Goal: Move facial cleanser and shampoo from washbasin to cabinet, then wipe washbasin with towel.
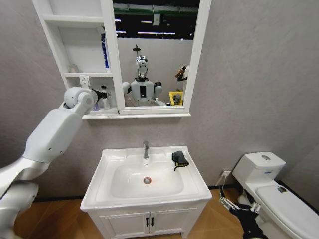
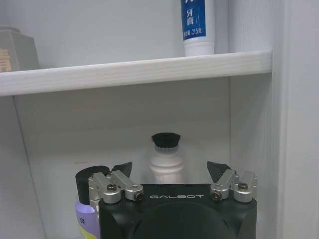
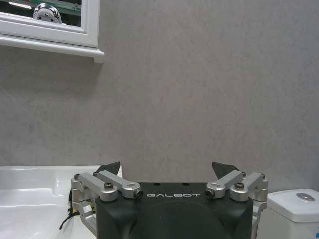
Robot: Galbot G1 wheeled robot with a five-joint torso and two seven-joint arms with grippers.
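left end effector [image 2: 170,171] spread wide, empty, at cabinet [image 1: 78,74] bottom shelf | white bottle [image 2: 166,159] just beyond it, purple bottle [image 2: 85,211] beside | towel [image 1: 180,159] on washbasin [image 1: 195,179] rim near tap | right end effector [image 3: 169,168] wide, empty, low beside washbasin

Even, bright overhead light; ceiling strips reflect in the mirror [image 1: 154,50]. Soft shadows under cabinet [image 1: 79,55] shelves. Head view bows at edges; wrist views sharp.

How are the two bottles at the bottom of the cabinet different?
The white bottle stands farther back in the cabinet, between the open left end effector's fingers; the purple bottle stands beside it. The white bottle's black cap is ridged; the purple bottle's is smooth. Both stand upright.
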